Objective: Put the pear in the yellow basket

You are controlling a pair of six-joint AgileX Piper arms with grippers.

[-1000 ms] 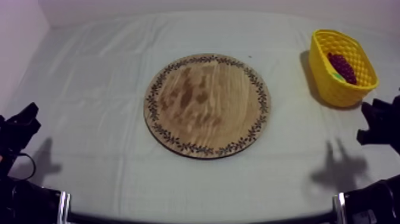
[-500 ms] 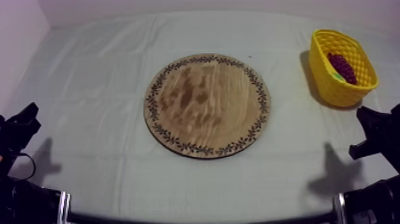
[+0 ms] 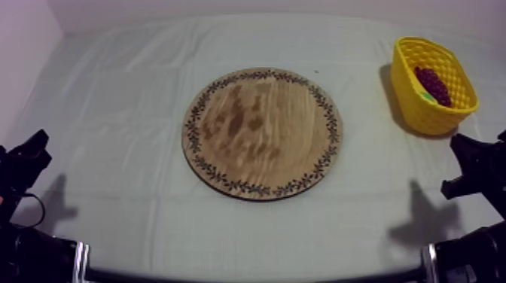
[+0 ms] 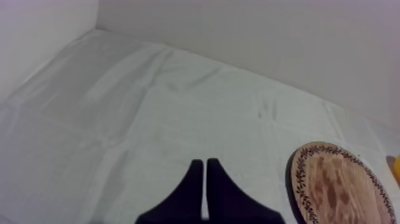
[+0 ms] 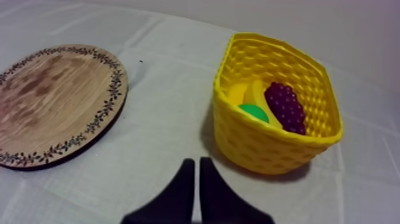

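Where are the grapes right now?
In the top view the grapes lie inside the yellow basket at the right, beside a green fruit, apart from the wooden board.

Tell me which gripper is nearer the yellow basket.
Right. The right gripper sits close in front of the yellow basket; the left gripper sits at the opposite edge, beyond the wooden board.

Lab-like test bench: cloth-draped table (image 3: pixel 113 98) against bare walls (image 4: pixel 268 36).

The right jaws have drawn back slightly from the yellow basket (image 3: pixel 423 113).
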